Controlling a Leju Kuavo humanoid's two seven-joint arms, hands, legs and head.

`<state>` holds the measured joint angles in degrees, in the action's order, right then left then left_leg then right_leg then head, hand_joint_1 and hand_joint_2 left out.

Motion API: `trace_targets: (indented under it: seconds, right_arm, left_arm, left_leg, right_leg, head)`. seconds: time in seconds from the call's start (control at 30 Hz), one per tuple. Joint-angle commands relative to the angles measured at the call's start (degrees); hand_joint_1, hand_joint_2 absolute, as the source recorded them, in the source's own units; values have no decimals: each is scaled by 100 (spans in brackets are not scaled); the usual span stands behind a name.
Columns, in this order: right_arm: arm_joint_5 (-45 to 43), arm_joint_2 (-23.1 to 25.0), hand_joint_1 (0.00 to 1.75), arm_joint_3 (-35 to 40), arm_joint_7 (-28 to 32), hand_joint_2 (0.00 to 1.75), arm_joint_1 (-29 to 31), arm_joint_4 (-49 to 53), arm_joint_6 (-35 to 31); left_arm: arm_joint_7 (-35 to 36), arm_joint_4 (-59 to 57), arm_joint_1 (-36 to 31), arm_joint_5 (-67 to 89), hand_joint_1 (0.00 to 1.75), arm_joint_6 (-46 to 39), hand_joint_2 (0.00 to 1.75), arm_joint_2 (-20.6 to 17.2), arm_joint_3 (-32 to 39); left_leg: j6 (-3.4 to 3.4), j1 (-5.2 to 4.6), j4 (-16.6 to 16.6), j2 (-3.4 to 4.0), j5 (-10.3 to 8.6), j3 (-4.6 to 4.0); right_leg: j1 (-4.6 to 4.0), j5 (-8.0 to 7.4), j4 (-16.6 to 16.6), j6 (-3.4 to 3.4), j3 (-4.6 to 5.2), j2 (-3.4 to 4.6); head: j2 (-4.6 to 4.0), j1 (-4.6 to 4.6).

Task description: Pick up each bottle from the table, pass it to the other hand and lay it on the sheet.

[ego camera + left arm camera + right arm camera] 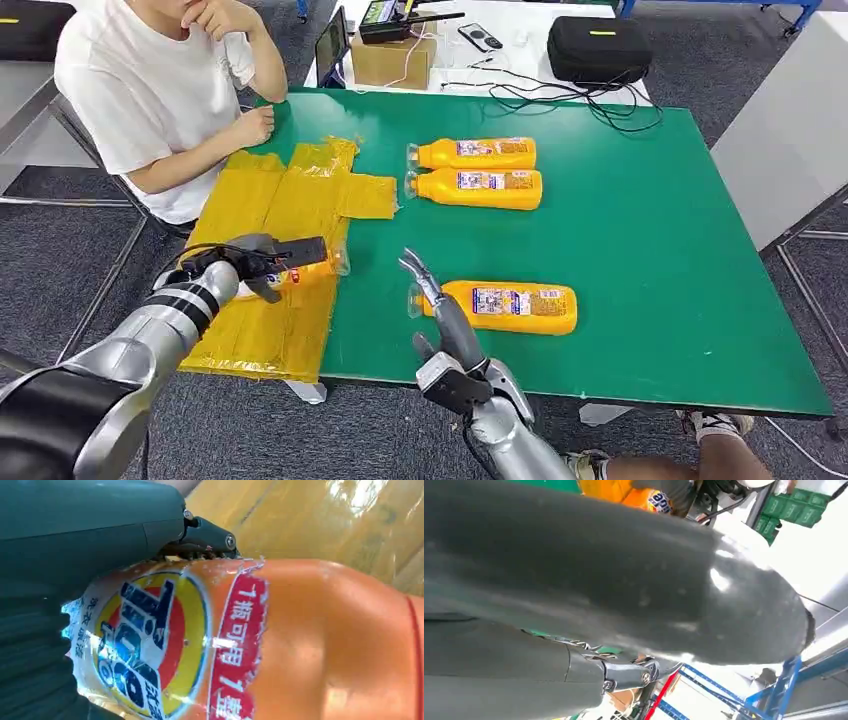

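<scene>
I see a matt green tabletop (650,260) with a glossy, crinkled yellow plastic sheet (270,200) at its left end. Over that sheet my dark matt plastic left hand (262,262) holds a smooth, shiny orange plastic bottle (310,640) with a wrinkled glossy label. My brushed silver metal forearm (150,335) gleams.

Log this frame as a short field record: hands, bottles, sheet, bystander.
left hand: grips an orange bottle over the yellow sheet
right hand: holds nothing, fingers apart, beside the nearest bottle
bottles on green table: three lying flat; two far bottles side by side
sheet: at the table's left end
person: seated by the sheet, hand near its far edge
</scene>
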<state>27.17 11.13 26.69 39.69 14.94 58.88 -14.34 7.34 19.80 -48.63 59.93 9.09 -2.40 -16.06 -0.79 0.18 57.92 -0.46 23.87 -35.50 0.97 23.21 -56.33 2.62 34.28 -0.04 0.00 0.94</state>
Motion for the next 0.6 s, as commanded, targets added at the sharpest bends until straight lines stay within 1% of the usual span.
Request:
trace_targets:
  seconds: [0.03, 0.07, 0.1, 0.13, 0.23, 0.27, 0.3, 0.33, 0.37, 0.4, 0.43, 0.5, 0.6]
  right_arm:
    - [-1, -58, 0, 151, 31, 0, 253, -454, -20]
    - [-43, -69, 0, 162, 31, 0, 252, -440, 1]
    - [-115, -75, 0, 170, 31, 0, 260, -439, 37]
    - [-134, -89, 0, 203, 31, 0, 279, -448, 25]
    - [-306, -137, 0, 366, 31, 0, 317, -426, 53]
    - [-357, -170, 0, 466, 31, 0, 342, -412, 52]
    - [-447, -213, 0, 570, 31, 0, 363, -395, 49]
    - [-495, -236, 0, 632, 31, 0, 390, -420, 16]
    - [-595, -290, 0, 736, 31, 0, 419, -376, -9]
    - [-628, -319, 0, 800, 31, 0, 444, -356, -49]
    - [-657, -349, 0, 875, 31, 0, 460, -288, -23]
    - [-675, -375, 0, 948, 31, 0, 462, -248, -19]
    - [-695, -389, 0, 1004, 31, 0, 428, -154, -47]
  left_arm:
    - [-17, -562, -146, -40, 0, 44, 175, 98, 178]
    - [-51, -568, -145, -90, 0, 75, 175, 113, 240]
    - [-84, -561, -137, -199, 0, 58, 175, 141, 376]
    - [-173, -563, -124, -356, 0, 101, 175, 170, 549]
    - [-531, -543, -73, -426, 0, 65, 175, 142, 643]
    - [-883, -486, -39, -407, 0, 159, 175, 118, 590]
    - [-1065, -498, -22, -408, 0, 178, 175, 90, 582]
    - [-1120, -496, -14, -376, 0, 159, 175, 96, 557]
    - [-1443, -442, 23, -380, 0, 57, 175, 108, 545]
    - [-1576, -414, 49, -531, 0, -59, 175, 154, 696]
    - [-1873, -327, 74, -653, 0, -250, 175, 204, 796]
    - [-2152, -206, 37, -754, 0, -484, 175, 275, 865]
    - [-2383, -51, -58, -982, 0, -708, 175, 313, 1058]
  left_leg:
    - [3, 4, -3, 8, 10, 24]
    - [2, 1, -2, 7, 6, 16]
    - [5, 7, 0, 15, 17, 37]
    - [2, 1, -3, 7, 5, 14]
    - [4, 2, -2, 7, 7, 19]
    - [3, -1, -4, 7, 3, 12]
    - [5, 2, -4, 15, 8, 23]
    - [3, 0, -4, 5, 4, 14]
    - [4, 2, -4, 9, 9, 24]
    - [2, -1, -5, 1, 5, 17]
    - [3, 1, -5, 7, 10, 27]
    - [1, 1, -2, 4, 10, 24]
    - [1, 0, 1, -13, 1, 5]
  right_leg:
    - [-6, 6, 7, -10, -25, 5]
    - [-2, 3, 4, -6, -16, 5]
    - [-9, 11, 7, -16, -39, 10]
    - [-2, 2, 5, -7, -15, 5]
    - [-3, 5, 6, -11, -20, 4]
    - [0, 2, 5, -7, -12, 5]
    - [-4, 4, 6, -12, -21, 12]
    - [-1, 3, 5, -8, -15, 4]
    - [-4, 6, 7, -12, -25, 8]
    - [-1, 4, 6, -7, -18, 4]
    - [-3, 6, 9, -11, -28, 9]
    - [-3, 7, 6, -10, -27, 5]
    - [-1, 4, 3, -6, -12, -10]
  head:
    - [0, 0]
    - [0, -2]
    - [0, 0]
    - [0, -2]
    - [0, 0]
    - [0, 0]
    - [0, 0]
    - [0, 0]
    - [0, 0]
    - [0, 0]
    - [0, 0]
    - [0, 0]
    - [0, 0]
